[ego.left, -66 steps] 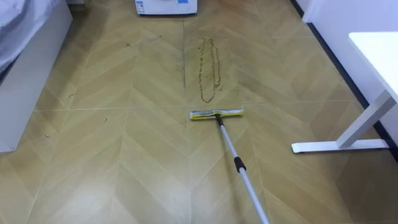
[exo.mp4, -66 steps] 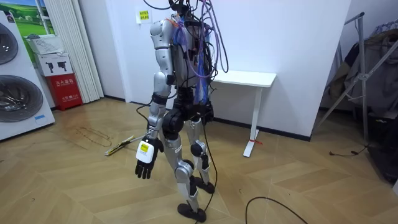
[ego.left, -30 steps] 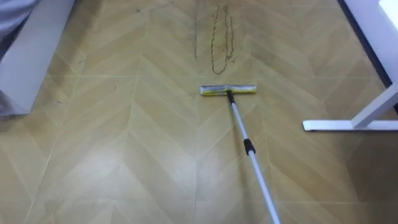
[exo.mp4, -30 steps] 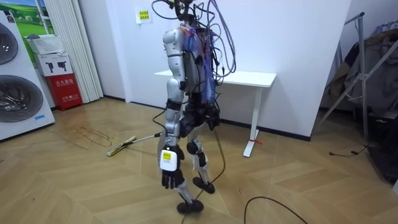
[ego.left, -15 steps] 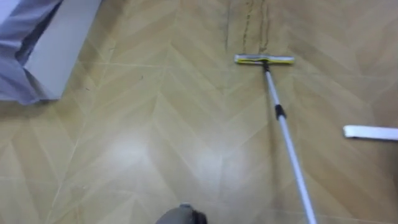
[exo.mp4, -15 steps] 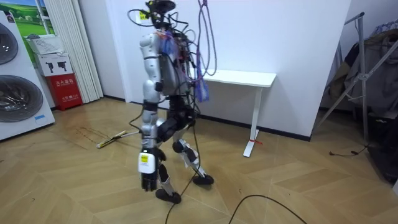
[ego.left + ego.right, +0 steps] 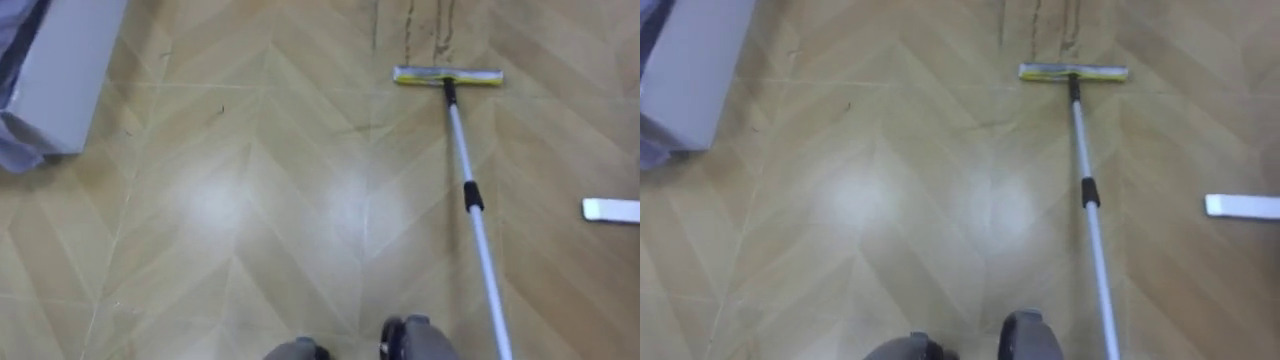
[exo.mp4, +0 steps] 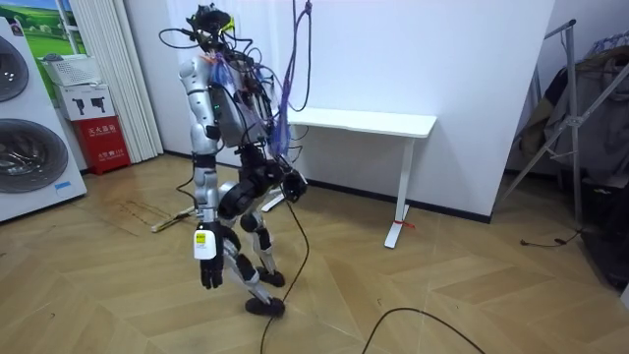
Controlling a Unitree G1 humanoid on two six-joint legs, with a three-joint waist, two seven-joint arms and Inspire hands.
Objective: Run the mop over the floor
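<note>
Yellow mop head lies flat on the floor, ahead of and well apart from my left hand, whose fingers hang released, grasping nothing.

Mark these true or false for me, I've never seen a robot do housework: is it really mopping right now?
1. The mop head rests on the wooden floor. True.
2. The robot's left hand grips the mop handle. False: it hangs open at the robot's side, holding nothing.
3. Dark streaks mark the floor just beyond the mop head. True.
4. The robot is kneeling. False: the room view shows it upright on its feet.
5. A white table stands by the wall behind the robot. True.
</note>
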